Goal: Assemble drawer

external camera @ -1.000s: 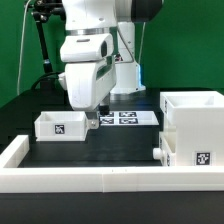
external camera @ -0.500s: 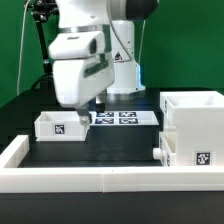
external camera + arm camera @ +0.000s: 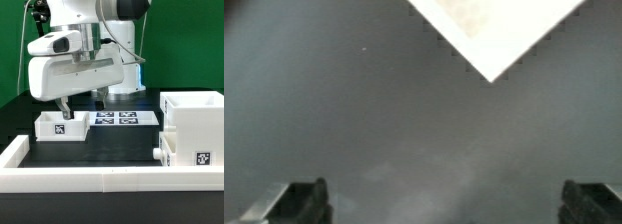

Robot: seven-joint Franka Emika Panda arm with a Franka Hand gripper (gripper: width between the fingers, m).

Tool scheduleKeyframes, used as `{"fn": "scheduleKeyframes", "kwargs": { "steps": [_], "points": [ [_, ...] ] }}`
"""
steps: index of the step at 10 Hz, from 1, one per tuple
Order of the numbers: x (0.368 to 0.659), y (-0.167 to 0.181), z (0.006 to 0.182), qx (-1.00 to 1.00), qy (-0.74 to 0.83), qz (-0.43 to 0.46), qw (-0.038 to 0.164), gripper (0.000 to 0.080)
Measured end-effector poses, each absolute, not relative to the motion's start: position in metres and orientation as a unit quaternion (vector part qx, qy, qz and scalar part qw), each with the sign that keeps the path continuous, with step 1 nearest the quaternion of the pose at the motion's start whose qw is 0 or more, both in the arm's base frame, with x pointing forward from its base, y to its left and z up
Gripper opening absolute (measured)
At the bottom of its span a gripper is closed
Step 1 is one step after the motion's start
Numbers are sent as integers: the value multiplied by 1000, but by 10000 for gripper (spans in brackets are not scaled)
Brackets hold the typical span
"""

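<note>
Currently the pincer is released: fingers spread wide, nothing between them. In the wrist view the pincer has only bare dark table in the gap, plus one white corner further out; can't tell which part that belongs to.

Drawer parts, exterior view:
- Small tray, tag facing the camera, sits on the table just below the pincer, offset to the exterior view's left. One finger hangs over its rear rim, apart from it; the other finger is off to the tray's side, above the marker board.
- Tall box, open on top, stands at the exterior view's right, well apart from the pincer.
- Lower piece sticks out of the tall box's left side, with a tag and a knob on the side facing the exterior view's left.

Low white wall edges the table in front.
</note>
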State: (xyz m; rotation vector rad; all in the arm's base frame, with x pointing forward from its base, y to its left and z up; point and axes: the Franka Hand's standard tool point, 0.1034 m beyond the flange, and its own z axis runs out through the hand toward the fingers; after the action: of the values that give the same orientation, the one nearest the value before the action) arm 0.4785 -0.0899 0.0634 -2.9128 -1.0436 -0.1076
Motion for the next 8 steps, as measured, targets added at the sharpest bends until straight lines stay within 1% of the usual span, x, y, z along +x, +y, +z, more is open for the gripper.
{"fn": "scheduleKeyframes", "kwargs": {
  "steps": [3,4,6,8],
  "points": [
    [478,-90,63,-974,-222,-34,27,649],
    [471,-91,61,-986,-158,-38,24,649],
    [454,-85,56,-998,-59,-23,28,649],
    [434,-80,43,-1000,9,-7,29,649]
  ]
}}
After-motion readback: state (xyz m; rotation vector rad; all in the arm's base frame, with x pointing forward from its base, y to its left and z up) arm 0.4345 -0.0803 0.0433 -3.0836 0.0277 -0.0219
